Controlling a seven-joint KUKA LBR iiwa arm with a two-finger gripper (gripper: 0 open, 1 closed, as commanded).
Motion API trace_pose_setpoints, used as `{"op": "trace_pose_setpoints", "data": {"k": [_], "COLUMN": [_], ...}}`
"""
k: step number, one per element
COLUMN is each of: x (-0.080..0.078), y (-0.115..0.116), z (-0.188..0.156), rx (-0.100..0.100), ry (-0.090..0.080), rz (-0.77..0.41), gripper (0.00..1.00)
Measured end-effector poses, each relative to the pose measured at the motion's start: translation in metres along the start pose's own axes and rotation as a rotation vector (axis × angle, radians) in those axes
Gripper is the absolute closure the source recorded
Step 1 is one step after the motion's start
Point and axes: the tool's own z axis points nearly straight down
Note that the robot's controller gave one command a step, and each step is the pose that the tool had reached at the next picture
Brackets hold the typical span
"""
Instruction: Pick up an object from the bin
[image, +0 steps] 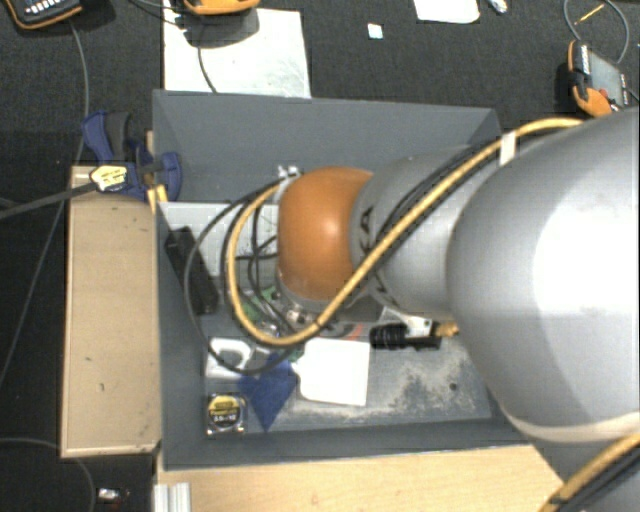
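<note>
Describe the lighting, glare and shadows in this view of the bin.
Camera view: a soft sheen lies on the orange wrist cover and a broad pale glare on the grey arm; the white card is the brightest thing in the bin; the bin floor is dimmer under the arm, darkest by the black block at left.

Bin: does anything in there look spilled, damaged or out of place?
Nothing stands out. The white flat square, blue scrap, small tape measure and black marker lie loose on the bin floor, none visibly damaged.
</note>
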Motion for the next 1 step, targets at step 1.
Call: {"op": "trace_pose_setpoints", "data": {"k": [1], "x": [-0.0060], "y": [-0.0192], "z": [0.0609], "rx": [0.003], "ry": [-0.001], "rz": [-0.183], "gripper": [0.00]}}
